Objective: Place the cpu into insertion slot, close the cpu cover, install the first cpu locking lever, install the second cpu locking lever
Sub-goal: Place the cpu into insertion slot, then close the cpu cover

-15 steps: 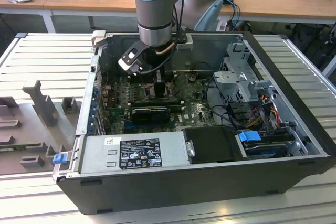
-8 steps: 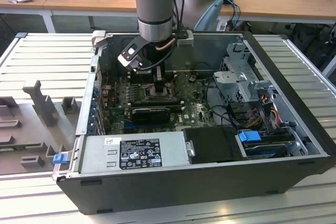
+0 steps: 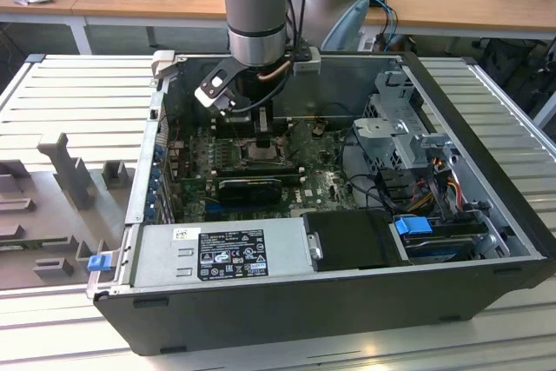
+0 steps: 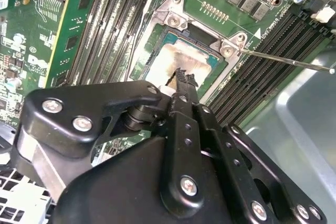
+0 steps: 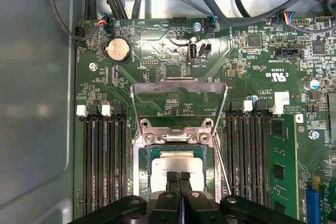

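Illegible printed label (image 3: 233, 255) on power supply (image 3: 165, 258)

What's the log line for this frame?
gripper: shut, tips over cpu | cpu: in insertion slot | cpu cover: open | locking lever: unlatched

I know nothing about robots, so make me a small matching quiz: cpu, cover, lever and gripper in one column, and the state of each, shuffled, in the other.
1. cpu
2. cover
3. lever
4. gripper

A. swung open, off the slot
B. jaws shut, just over the cpu
C. lying in the slot
D. sticking out free, not latched

Pairs: 1-C, 2-A, 3-D, 4-B
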